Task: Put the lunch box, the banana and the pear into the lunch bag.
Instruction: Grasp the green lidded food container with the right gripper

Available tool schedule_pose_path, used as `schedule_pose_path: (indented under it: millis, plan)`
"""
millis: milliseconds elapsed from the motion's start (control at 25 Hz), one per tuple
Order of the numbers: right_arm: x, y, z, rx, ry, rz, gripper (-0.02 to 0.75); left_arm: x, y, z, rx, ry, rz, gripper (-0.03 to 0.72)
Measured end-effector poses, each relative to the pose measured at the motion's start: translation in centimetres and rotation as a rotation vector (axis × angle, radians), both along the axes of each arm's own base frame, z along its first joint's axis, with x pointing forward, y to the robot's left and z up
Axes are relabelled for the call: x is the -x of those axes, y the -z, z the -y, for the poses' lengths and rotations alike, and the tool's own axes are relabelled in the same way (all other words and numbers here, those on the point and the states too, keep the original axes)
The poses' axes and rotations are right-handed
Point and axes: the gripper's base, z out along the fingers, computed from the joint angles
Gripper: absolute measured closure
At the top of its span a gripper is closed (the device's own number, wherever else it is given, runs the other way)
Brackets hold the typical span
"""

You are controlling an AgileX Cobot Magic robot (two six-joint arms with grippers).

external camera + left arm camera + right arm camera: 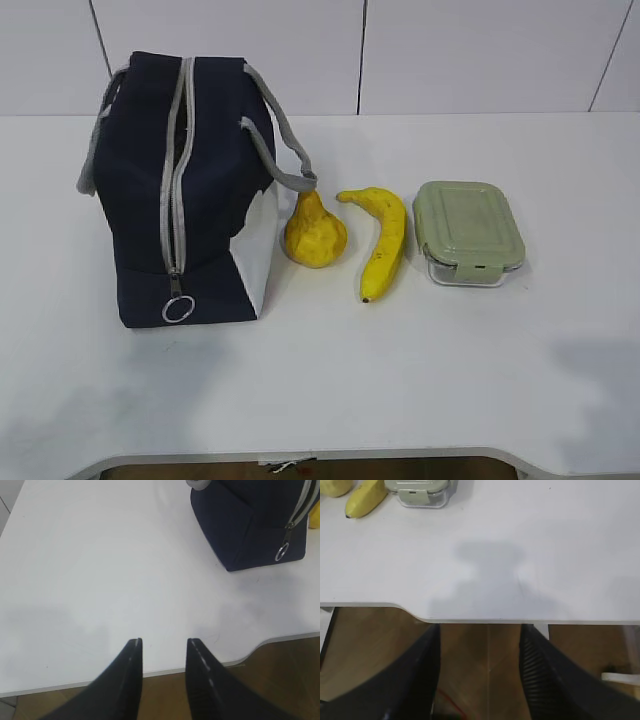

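The navy lunch bag (185,190) stands at the left of the table, zipper open, metal ring pull (178,309) at the front. The yellow pear (314,232) stands against its right side. The banana (382,240) lies right of the pear, and the lunch box (467,232) with its sage-green lid lies right of the banana. Neither gripper shows in the exterior view. My left gripper (164,642) is open and empty over the table's front edge, the bag (250,522) far off at upper right. My right gripper (480,627) is open and empty, below the front edge; the banana (366,499) and lunch box (422,491) lie far off at upper left.
The white table (400,380) has a curved cut-out in its front edge (300,458). A white panelled wall (450,50) stands behind it. Brown floor (485,670) shows below the edge.
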Motion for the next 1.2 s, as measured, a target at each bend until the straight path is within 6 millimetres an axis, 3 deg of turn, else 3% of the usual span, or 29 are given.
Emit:
schedule_pose_path:
  millis: [480, 800, 960, 1200]
  plan:
    - [-5.0, -0.3, -0.3, -0.047, 0.002, -0.237, 0.323, 0.0, 0.0, 0.0, 0.000, 0.000, 0.000, 0.454]
    - [-9.6, -0.2, -1.0, -0.150, -0.012, -0.353, 0.323, 0.0, 0.0, 0.0, 0.000, 0.000, 0.000, 0.454]
    - [-12.2, -1.6, -1.6, -0.207, -0.048, -0.371, 0.323, 0.0, 0.0, 0.0, 0.000, 0.000, 0.000, 0.454]
    - [-17.5, -5.3, -2.0, -0.226, -0.112, -0.347, 0.323, 0.0, 0.0, 0.0, 0.000, 0.000, 0.000, 0.454]
